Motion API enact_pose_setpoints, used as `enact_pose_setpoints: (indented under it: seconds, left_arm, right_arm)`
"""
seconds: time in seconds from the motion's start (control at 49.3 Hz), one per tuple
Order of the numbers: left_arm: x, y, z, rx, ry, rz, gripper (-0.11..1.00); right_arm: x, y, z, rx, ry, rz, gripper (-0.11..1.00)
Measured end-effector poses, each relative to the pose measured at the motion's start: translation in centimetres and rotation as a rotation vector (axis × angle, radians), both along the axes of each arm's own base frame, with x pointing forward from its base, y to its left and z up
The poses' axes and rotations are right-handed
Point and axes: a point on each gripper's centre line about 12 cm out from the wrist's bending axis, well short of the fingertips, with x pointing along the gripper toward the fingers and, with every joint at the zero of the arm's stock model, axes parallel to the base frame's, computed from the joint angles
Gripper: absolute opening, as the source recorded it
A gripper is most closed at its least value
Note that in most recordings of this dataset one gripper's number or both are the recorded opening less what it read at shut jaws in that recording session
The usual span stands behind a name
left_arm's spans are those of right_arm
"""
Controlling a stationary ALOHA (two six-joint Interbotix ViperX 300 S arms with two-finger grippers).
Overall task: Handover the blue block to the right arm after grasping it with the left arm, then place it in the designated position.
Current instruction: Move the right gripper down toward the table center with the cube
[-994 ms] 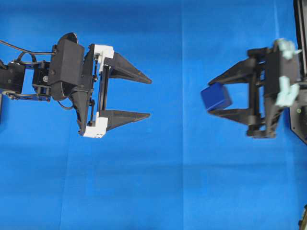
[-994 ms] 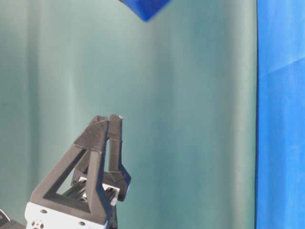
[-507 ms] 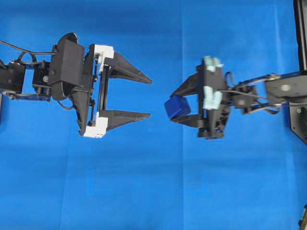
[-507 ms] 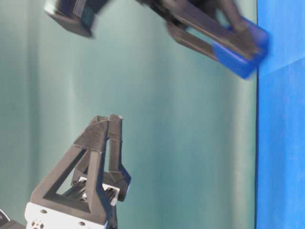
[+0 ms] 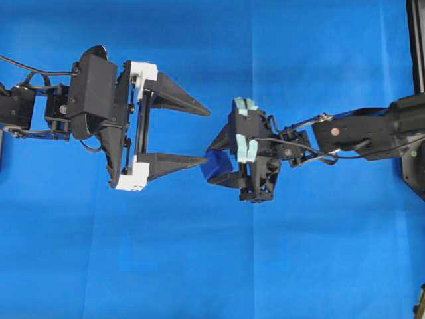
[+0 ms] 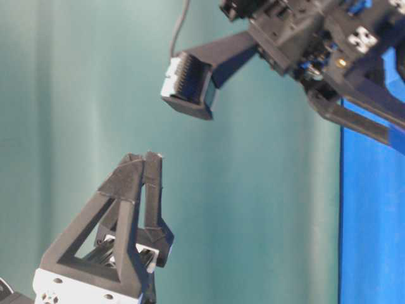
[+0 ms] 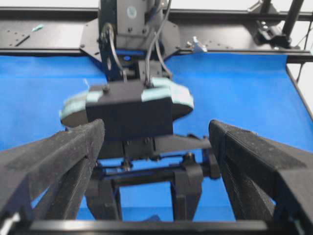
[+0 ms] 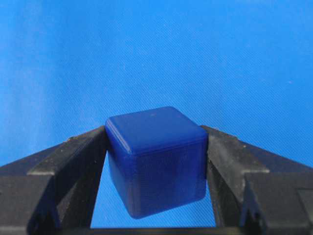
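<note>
Evidently the handover is still to come: the right tool clenches the blue block between its fingertips, beside the left tool, which gapes open. Next comes bringing the block between the left tool's fingers.

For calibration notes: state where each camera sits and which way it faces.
Overhead: above the cloth, looking straight down; left gripper open, right gripper shut on block.
Table-level: low, looking sideways at a green backdrop; left fingers below, right arm above.
Left wrist: on the left arm, looking between its fingers at the right gripper.
Right wrist: on the right arm, looking along its fingers at the block.
Shared: overhead and right wrist show the block.
</note>
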Motion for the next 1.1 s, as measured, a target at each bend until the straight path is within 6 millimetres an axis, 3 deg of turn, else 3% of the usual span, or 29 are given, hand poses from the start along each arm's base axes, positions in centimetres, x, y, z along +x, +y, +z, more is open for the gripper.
enact_pose_setpoints:
  seconds: [0.325,1.096]
  left_arm:
    - [0.0,0.0,0.0,0.0,0.0,0.0,0.92]
    - [0.0,0.0,-0.1,0.003,0.001,-0.001,0.92]
  right_arm:
    - [1.0,-0.4,-2.4,0.022,0.015,0.0,0.52]
    - [1.4,-0.4,-3.3,0.023,0.004,0.015,0.52]
